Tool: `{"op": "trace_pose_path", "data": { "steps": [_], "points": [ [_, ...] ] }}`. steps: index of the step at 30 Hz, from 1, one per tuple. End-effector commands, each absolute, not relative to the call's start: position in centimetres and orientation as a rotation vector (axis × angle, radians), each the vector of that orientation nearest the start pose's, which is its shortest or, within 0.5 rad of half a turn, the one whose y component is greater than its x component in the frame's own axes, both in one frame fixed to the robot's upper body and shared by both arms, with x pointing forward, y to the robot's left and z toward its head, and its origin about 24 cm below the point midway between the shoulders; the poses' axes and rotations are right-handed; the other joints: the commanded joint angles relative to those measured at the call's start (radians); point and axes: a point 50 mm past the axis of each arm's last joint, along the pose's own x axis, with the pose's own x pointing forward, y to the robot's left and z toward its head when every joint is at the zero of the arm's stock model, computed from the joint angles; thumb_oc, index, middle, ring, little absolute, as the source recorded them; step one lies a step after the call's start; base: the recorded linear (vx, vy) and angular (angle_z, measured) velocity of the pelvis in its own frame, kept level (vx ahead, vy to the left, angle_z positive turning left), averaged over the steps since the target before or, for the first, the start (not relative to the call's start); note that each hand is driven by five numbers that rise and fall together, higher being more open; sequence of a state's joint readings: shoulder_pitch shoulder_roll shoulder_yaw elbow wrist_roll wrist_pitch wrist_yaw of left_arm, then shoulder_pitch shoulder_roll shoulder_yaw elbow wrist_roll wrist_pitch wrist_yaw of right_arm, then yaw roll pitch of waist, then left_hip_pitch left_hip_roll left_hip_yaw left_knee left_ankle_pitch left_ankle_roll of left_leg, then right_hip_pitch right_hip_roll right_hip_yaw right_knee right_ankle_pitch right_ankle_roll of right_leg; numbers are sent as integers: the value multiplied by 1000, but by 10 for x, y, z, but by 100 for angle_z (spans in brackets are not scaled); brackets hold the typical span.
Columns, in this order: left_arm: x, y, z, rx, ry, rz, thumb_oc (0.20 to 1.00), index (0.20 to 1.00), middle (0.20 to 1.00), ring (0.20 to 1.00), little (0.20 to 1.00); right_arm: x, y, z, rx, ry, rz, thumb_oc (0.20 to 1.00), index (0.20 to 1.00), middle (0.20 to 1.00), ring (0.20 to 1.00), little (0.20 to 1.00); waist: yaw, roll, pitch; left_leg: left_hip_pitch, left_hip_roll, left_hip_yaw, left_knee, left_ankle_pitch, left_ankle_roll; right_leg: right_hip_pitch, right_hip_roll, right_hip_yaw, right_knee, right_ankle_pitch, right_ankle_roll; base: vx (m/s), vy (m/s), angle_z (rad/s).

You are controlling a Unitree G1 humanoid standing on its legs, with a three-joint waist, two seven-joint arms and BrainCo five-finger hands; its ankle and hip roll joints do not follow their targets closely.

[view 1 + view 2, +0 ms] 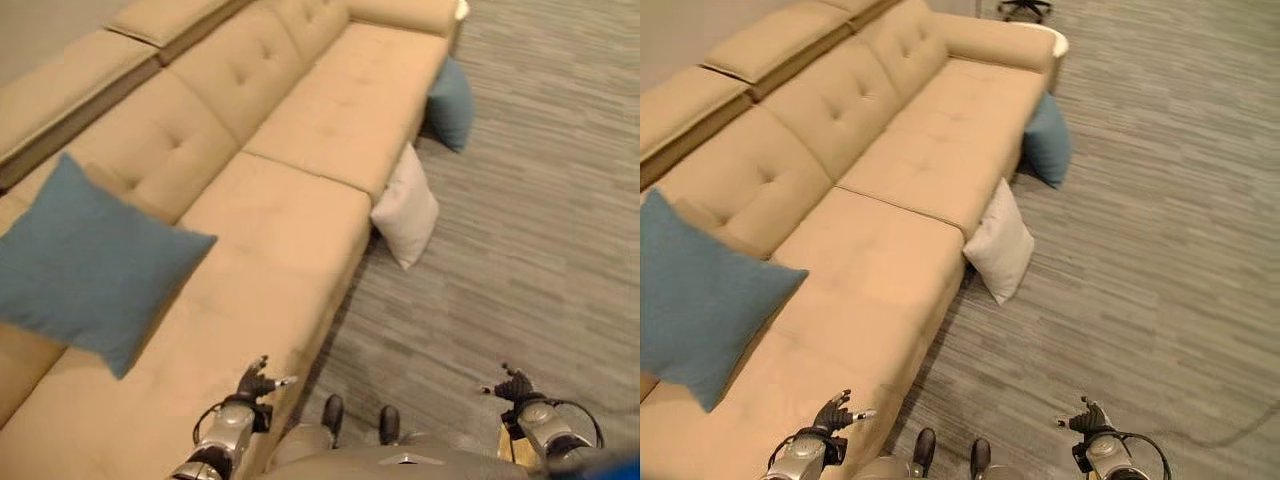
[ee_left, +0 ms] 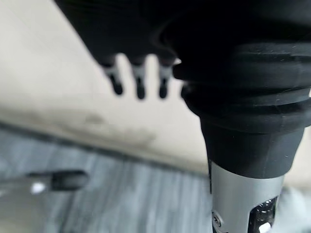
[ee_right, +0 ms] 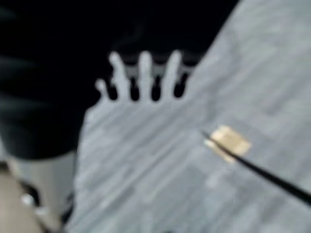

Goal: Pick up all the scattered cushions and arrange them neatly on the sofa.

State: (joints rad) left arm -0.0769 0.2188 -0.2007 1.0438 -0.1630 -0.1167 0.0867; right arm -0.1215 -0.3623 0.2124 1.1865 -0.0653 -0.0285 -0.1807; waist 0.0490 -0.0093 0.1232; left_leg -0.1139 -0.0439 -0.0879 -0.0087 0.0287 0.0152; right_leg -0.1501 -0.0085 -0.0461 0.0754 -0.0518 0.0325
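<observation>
My left hand (image 1: 257,382) hangs low at my side, just over the front edge of the long beige upholstered sofa (image 1: 300,215), fingers relaxed and spread, the thumb standing apart and nothing in its grasp. In its wrist view the dark-tipped fingers (image 2: 139,83) point out over the beige seat, with the grey floor below the seat's edge. My right hand (image 1: 1088,418) hangs the same way on the other side, over the grey striped carpet floor (image 1: 1160,230), fingers loosely apart and empty — its wrist view shows them splayed above the carpet, with a small tan flat thing (image 3: 229,141) lying on the floor beyond them; I cannot tell what it is.

Outward from the left hand, a large square blue fabric cushion (image 1: 90,265) leans upright on the seat against the tufted backrest, one corner pointing down at the seat. Farther along, a white square cushion (image 1: 406,208) stands on the floor, tilted against the sofa's front edge. Past it, near the far armrest, a second blue cushion (image 1: 452,103) leans against the sofa's front, also on the floor.

The seat between the blue cushion and the far armrest is bare — and the carpet to my right lies open, well apart from both floor cushions.
</observation>
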Motion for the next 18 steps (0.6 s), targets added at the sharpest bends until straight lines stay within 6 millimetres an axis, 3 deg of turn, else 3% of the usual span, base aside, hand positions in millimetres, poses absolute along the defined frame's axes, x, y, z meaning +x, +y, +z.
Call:
{"op": "trace_pose_path", "data": {
  "steps": [1, 3, 4, 6, 9, 13, 18],
  "points": [
    [171, 219, -128, 267, 833, 72, 1000, 1000, 1000, 1000, 1000, 162, -280, -121, -645, 967, -160, 1000, 1000, 1000, 1000, 1000, 44, -15, 16, -9, -36, -8, 97, -123, -20, -61, -115, -156, -28, 107, 147, -228, 47, -131],
    [172, 225, -127, 278, 832, 83, 1000, 1000, 1000, 1000, 1000, 163, -279, -122, -643, 962, -161, 1000, 1000, 1000, 1000, 1000, 62, -10, 23, -16, -11, 39, 81, -102, -21, -56, -153, -290, 2, 87, 139, -207, 31, -136],
    [170, 230, -126, 279, 840, 99, 1000, 1000, 1000, 1000, 1000, 160, -279, -123, -636, 973, -163, 1000, 1000, 1000, 1000, 1000, 59, -7, 22, -8, 1, 64, 63, -83, -10, -38, -155, -315, 65, 51, 126, -129, 13, -97],
    [171, 230, -126, 279, 840, 99, 1000, 1000, 1000, 1000, 1000, 160, -278, -123, -635, 973, -163, 1000, 1000, 1000, 1000, 1000, 58, -8, 20, -12, -1, 63, 62, -80, -9, -41, -156, -316, 64, 52, 127, -67, -2, -66],
    [162, 235, -129, 268, 861, 121, 1000, 1000, 1000, 1000, 1000, 150, -281, -127, -611, 1001, -188, 1000, 1000, 1000, 1000, 1000, 92, -12, -3, -14, 18, 135, 45, -67, -9, 61, -162, -377, 80, 3, 122, -104, -57, -31],
    [161, 233, -130, 230, 856, 142, 1000, 1000, 1000, 1000, 1000, 153, -281, -125, -595, 987, -213, 1000, 1000, 1000, 1000, 1000, 107, -18, -13, -7, 24, 157, 36, -66, -19, 74, -160, -364, 2, 31, 130, -11, -94, -81],
    [154, 225, -136, 223, 893, 126, 1000, 1000, 1000, 1000, 1000, 149, -286, -125, -605, 999, -224, 1000, 1000, 1000, 1000, 1000, 84, -17, -32, 10, 39, 158, 17, -56, -39, 123, -131, -346, -126, 61, 130, 46, -110, -23]
  ]
}}
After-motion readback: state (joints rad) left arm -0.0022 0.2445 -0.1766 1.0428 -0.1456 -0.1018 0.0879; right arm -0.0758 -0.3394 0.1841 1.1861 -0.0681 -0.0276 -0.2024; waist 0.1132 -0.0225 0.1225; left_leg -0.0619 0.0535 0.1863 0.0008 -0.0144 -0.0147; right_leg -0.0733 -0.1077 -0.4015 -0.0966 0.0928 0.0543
